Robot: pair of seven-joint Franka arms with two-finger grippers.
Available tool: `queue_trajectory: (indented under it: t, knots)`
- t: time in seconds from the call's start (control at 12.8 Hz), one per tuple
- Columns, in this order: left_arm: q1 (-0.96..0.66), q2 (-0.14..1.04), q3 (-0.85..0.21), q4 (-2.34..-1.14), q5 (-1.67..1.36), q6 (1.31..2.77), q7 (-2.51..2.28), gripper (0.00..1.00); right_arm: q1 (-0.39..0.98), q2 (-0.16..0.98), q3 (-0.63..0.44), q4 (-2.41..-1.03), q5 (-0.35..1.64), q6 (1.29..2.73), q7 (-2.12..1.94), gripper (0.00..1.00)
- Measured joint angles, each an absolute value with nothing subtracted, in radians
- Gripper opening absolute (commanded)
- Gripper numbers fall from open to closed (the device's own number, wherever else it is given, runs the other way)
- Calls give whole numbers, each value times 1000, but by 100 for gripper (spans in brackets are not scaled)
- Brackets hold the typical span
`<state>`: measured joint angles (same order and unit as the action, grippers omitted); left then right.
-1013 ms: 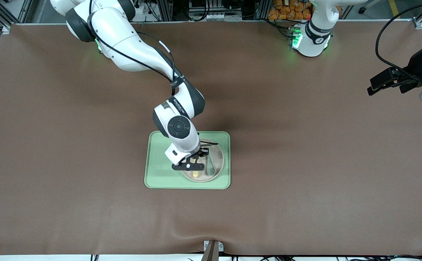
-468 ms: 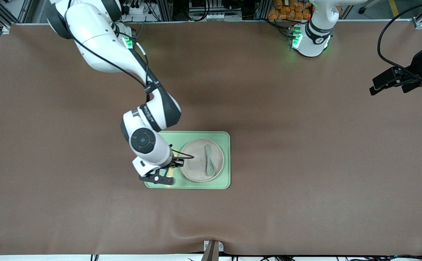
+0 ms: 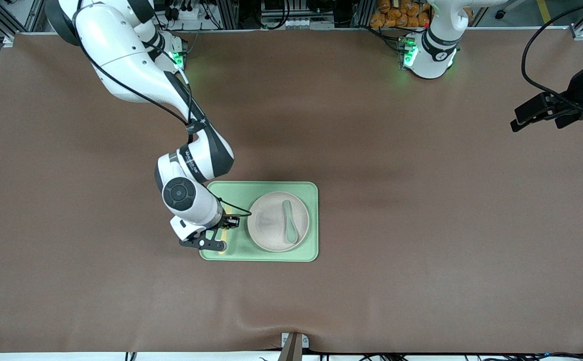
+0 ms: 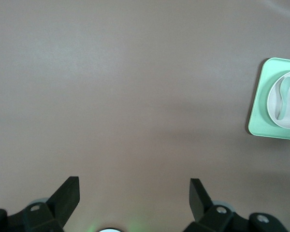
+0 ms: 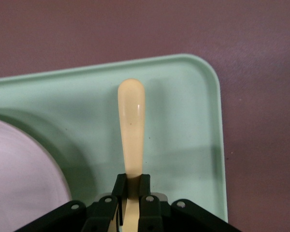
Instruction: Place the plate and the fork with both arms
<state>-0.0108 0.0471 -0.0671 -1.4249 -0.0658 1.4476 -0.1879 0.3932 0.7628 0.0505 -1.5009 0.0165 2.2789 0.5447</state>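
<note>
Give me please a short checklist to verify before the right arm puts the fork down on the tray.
1. Right gripper shut on the fork: ok.
2. Fork over the bare part of the green tray, beside the plate, not over it: ok.
3. Plate already on the tray, with the spoon lying in it: ok.
4. Fork touching the tray floor: cannot tell.
5. Left gripper open, waiting over bare table at the left arm's end: ok.
</note>
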Motion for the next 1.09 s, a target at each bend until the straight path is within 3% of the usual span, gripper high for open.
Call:
queue_trajectory:
  t: [0.16,0.23,0.31,0.39,0.7,1.09]
  knots:
    - [-11,47,-67,-1425,-66,1448,-188,100,393,761,55,-1567,15,2366,545,0]
    - [-11,47,-67,-1425,-66,1448,-188,100,394,760,56,-1589,15,2389,545,13]
    - [-11,47,-68,-1425,-66,1448,-188,100,394,759,57,-1597,15,2396,545,66]
    - [-11,47,-68,-1425,-66,1448,-188,100,394,755,57,-1598,15,2396,545,100]
    - [-11,47,-68,-1425,-66,1449,-188,100,389,714,51,-1581,15,2317,545,100]
    - [-11,46,-68,-1425,-66,1449,-188,100,252,544,61,-1443,15,1903,531,100]
